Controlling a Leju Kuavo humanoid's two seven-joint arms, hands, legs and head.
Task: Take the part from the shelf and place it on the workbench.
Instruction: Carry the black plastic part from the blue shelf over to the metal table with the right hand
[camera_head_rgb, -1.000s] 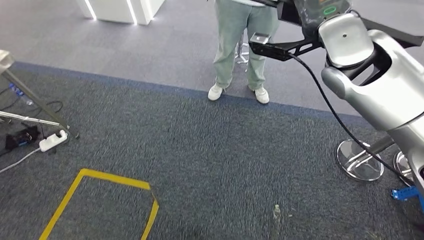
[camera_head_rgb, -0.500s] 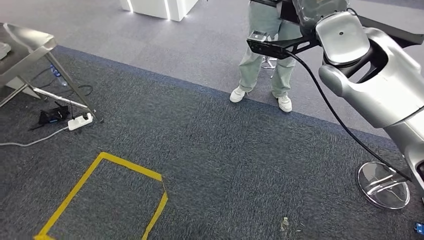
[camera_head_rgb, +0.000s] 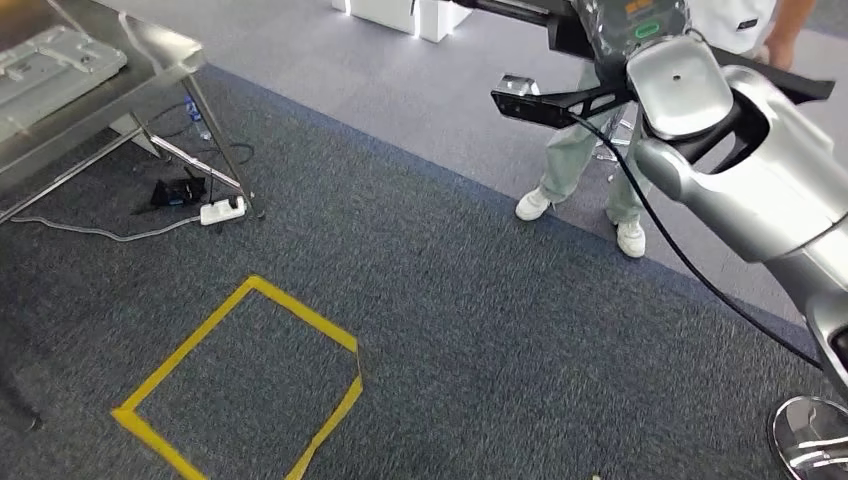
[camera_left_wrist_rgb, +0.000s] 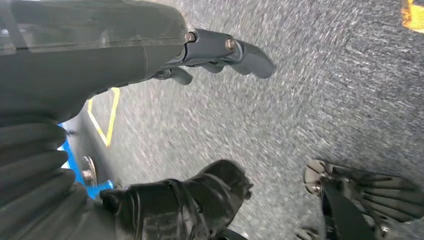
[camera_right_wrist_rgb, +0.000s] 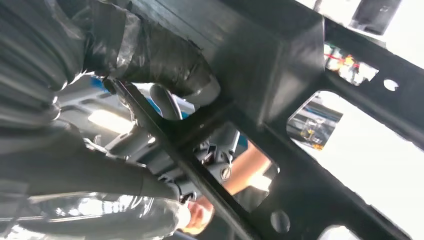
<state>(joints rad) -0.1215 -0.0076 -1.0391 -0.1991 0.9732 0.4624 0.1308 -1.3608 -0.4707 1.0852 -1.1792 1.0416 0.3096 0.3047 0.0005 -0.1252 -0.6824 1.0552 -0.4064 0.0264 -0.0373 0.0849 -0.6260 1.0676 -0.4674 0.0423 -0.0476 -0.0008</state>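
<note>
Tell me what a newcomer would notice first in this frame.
The silver right arm raised at upper right of the head view, with the black part gripped in its robot hand. Next, the yellow tape square on the grey carpet at lower left, and the metal workbench at top left, with a person's legs behind the arm.

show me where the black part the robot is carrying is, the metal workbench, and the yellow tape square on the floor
black part (camera_right_wrist_rgb: 280, 75), right wrist view, on its broad frame bar.
metal workbench (camera_head_rgb: 150, 70), head view, on its front edge.
yellow tape square (camera_head_rgb: 190, 345), head view, on its left strip.
</note>
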